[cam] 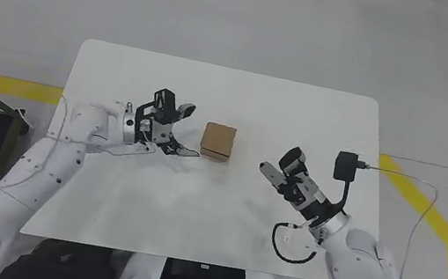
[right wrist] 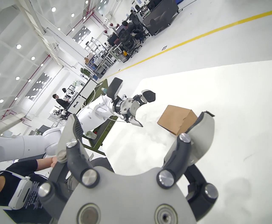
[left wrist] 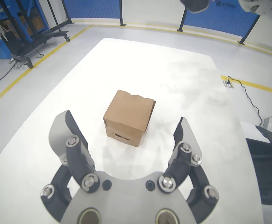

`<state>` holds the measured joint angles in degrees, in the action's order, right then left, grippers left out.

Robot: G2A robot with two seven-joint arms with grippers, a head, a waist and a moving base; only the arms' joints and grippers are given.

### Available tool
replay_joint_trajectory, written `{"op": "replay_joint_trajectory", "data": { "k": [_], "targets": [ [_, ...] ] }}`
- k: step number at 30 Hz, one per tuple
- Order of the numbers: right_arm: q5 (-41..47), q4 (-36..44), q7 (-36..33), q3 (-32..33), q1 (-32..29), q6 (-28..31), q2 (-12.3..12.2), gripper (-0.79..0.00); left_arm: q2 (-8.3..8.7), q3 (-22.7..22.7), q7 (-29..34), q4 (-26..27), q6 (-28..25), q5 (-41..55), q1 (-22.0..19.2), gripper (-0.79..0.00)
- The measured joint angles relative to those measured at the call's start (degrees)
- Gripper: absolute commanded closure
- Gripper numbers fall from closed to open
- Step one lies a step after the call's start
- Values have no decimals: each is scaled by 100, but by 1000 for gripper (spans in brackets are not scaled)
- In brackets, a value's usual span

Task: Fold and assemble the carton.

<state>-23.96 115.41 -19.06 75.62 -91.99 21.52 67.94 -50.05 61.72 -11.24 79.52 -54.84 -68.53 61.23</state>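
Near the middle of the tabletop (cam: pixel 192 223): carton (cam: pixel 218 140), a closed brown cube, standing free. Just beside it, pointing at it: left hand (cam: pixel 186 131), spread wide, gripping nothing. On the carton's other side, a little farther off: right hand (cam: pixel 279 163), likewise open and empty.

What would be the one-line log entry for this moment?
carton: box-shaped, on table | left gripper: open, facing carton | right gripper: open, farther off

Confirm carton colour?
Plain brown cardboard; the carton shows best in the left wrist view, standing on the white table.
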Motion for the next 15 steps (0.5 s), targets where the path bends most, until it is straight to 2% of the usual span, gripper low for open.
{"op": "replay_joint_trajectory", "data": {
  "k": [5, 10, 15],
  "targets": [
    [-292, -24, -40, 228, 108, -52, -31, -785, 183, 758, -32, 547, 10, 472, 717, -785],
    [-871, -1, -98, 601, 153, -239, -82, -785, 316, 1425, 247, 1152, 150, 686, 1322, -785],
    [-1407, 32, 154, 974, 98, -434, -114, -785, 373, 1813, 714, 1546, 350, 992, 1636, -785]
  ]
}}
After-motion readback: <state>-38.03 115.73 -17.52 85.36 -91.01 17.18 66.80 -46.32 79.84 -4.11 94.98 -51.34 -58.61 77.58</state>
